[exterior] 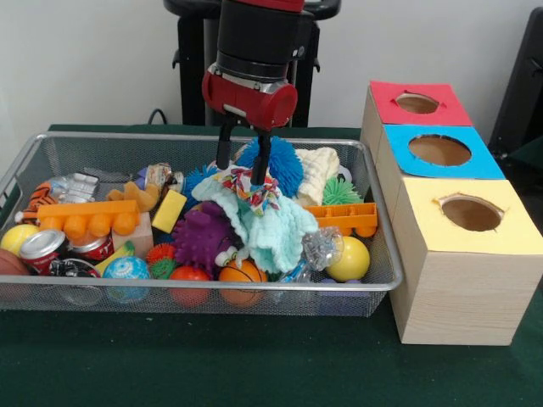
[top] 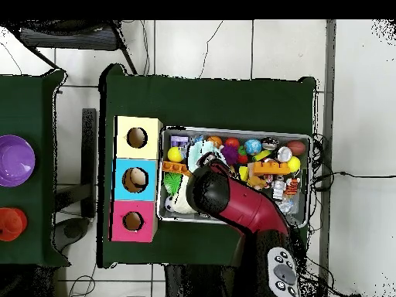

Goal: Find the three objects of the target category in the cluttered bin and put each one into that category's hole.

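The cluttered bin (exterior: 204, 136) is a silver wire mesh basket full of toys, cloths and cans; it also shows in the overhead view (top: 232, 130). My gripper (exterior: 243, 159) hangs low over its middle. Its fingers (exterior: 223, 151) stand apart on either side of a small patterned cloth (exterior: 252, 185) that lies on a mint green cloth (exterior: 271, 225). Three wooden boxes stand beside the bin, each with a round hole: red top (exterior: 416, 102), blue top (exterior: 439, 151), yellow top (exterior: 471, 212). In the overhead view my arm (top: 232, 201) hides the gripper.
Around the gripper lie a blue spiky ball (exterior: 282, 161), a purple spiky ball (exterior: 202, 237), a cream knitted cloth (exterior: 318, 170), orange bricks (exterior: 85, 219), a yellow ball (exterior: 349, 259), a basketball (exterior: 240, 275) and cans (exterior: 42, 248). A purple bowl (top: 15, 160) sits on a side table.
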You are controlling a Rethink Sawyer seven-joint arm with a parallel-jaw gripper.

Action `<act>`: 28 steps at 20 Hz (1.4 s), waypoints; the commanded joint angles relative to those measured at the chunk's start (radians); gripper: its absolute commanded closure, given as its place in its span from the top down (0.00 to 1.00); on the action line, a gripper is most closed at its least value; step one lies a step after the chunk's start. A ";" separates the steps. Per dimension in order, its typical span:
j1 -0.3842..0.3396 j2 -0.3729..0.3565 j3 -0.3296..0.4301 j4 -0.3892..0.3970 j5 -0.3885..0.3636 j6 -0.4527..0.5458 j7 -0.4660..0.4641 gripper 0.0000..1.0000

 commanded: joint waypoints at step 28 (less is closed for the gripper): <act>-0.080 0.056 0.216 0.123 0.046 -0.156 0.237 1.00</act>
